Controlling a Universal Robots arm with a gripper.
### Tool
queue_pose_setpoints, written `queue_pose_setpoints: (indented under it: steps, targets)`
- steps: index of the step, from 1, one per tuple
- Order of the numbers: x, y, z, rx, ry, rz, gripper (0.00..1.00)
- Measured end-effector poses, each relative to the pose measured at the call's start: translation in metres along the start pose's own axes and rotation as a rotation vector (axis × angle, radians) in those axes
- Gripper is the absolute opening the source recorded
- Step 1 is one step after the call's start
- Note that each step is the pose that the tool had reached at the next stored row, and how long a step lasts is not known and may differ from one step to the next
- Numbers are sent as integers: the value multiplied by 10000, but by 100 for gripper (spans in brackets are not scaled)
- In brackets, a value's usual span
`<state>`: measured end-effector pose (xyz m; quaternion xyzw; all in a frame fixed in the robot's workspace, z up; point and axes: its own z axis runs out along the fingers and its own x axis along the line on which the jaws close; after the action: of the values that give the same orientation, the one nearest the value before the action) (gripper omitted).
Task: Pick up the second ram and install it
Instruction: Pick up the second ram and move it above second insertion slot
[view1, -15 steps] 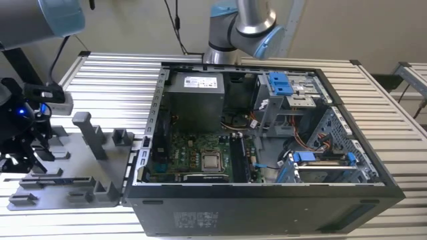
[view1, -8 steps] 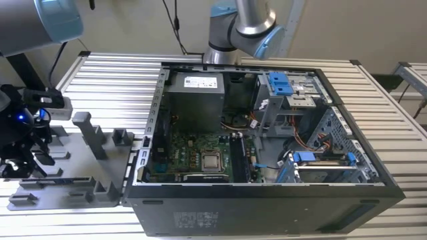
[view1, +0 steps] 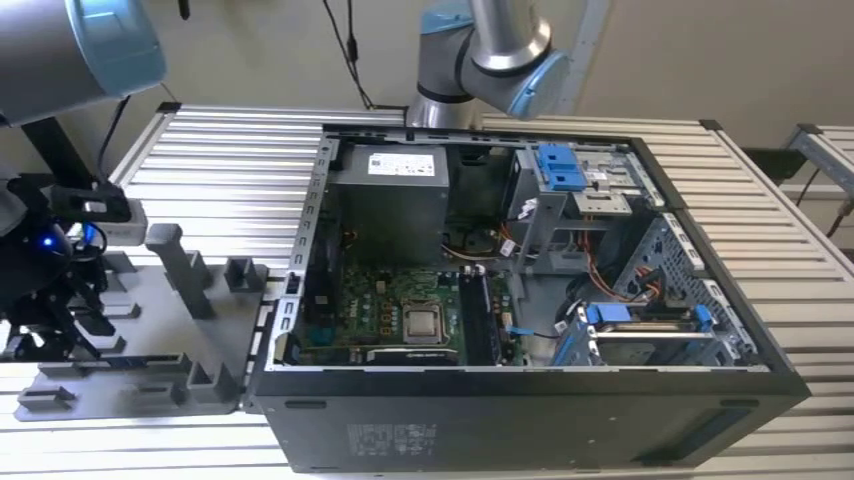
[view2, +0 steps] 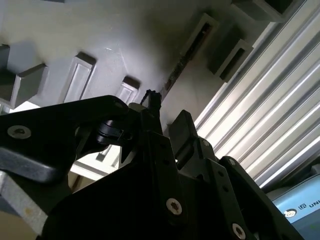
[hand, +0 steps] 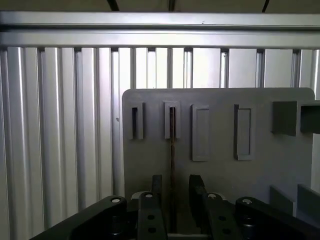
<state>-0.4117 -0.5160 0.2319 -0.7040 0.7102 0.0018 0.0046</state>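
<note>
Presently the tool stands with fingers apart, straddling the second ram upright in the grey tray.

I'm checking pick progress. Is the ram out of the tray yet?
No, in the first wrist view the ram stands on edge in a slot of the tray, with the gripper open around it.

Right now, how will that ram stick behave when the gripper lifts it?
The second ram looks thin and flat, so probably light and stiff. It stands on edge in a slot of the grey tray, so it may bind if pulled crooked. The open gripper flanks its flat faces, so a squeeze should hold.
</note>
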Motion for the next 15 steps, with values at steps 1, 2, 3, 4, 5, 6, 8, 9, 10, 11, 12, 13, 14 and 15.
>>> queue_pose_setpoints:
  steps: [1,2,3,4,5,6,8,9,10,11,12,13,14,15]
  targets:
    - [0,4,16,4,0,0,36]
    - [0,8,31,5,2,0,36]
    - [0,12,46,6,2,-1,36]
    - [1,17,61,7,2,-1,36]
    - [1,22,79,10,2,-2,36]
    - [1,24,97,15,2,-5,36]
    - [2,25,130,27,5,-28,36]
    - [1,26,144,38,7,-43,36]
    - [2,26,159,49,9,-56,36]
    - [2,26,174,60,10,-62,36]
    - [2,26,189,70,11,-68,36]
    - [2,26,203,82,13,-75,36]
    - [2,26,218,97,15,-82,36]
    - [2,27,231,113,18,-88,36]
